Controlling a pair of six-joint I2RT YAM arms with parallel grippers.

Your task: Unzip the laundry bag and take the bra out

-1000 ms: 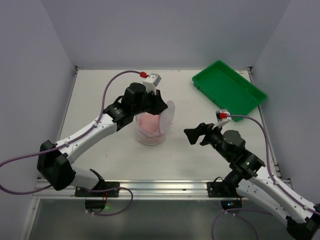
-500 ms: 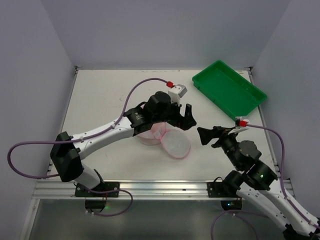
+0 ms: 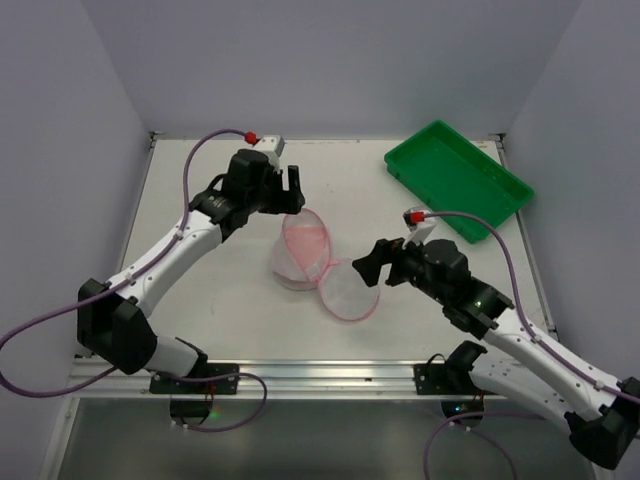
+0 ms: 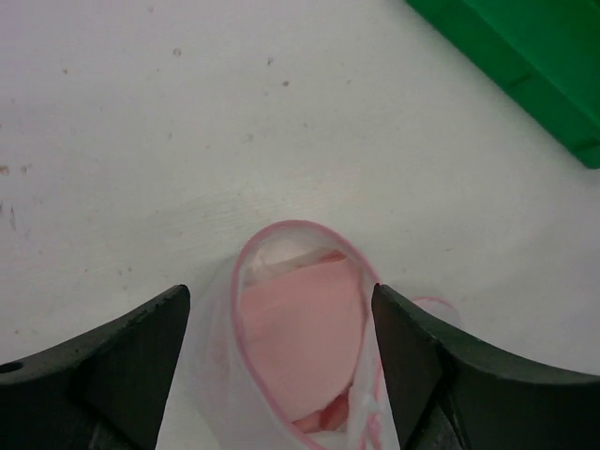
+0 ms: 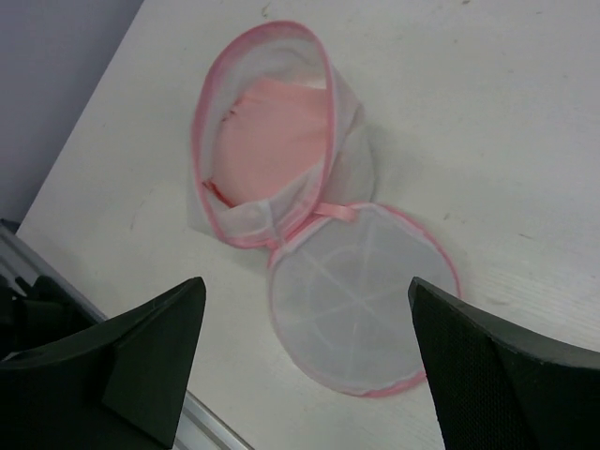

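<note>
So the laundry bag (image 3: pixel 296 262) sits about mid-table, a bit left of centre between the two arms. It's already unzipped: the round lid flap (image 3: pixel 349 291) is flopped flat on the table (image 3: pixel 167 203) on the right arm's side, hanging on by a little strip of pink trim. The mouth gapes open and you can see the pink bra (image 5: pixel 277 127) bunched up inside. My read is this whole thing weighs next to nothing and has zero stiffness. It's thin mesh that will crumple, slide and come along for the ride if you tug the bra without pinning the bag. I'd say hold the bag by the pink rim or the flap, since the trim is the only firm-ish bit, and pinch the bra wherever a fold pokes closest to the opening. The left gripper (image 3: pixel 291 192) hangs over the far side of the bag with its jaws spread wide. Its wrist view frames the mouth right between them, and it's holding nothing and doesn't look to be touching anything. The right gripper (image 3: pixel 368 268) is just beside the flap's edge, also spread wide and empty. The green tray (image 3: pixel 455 178) is well off in the far right corner.
</note>
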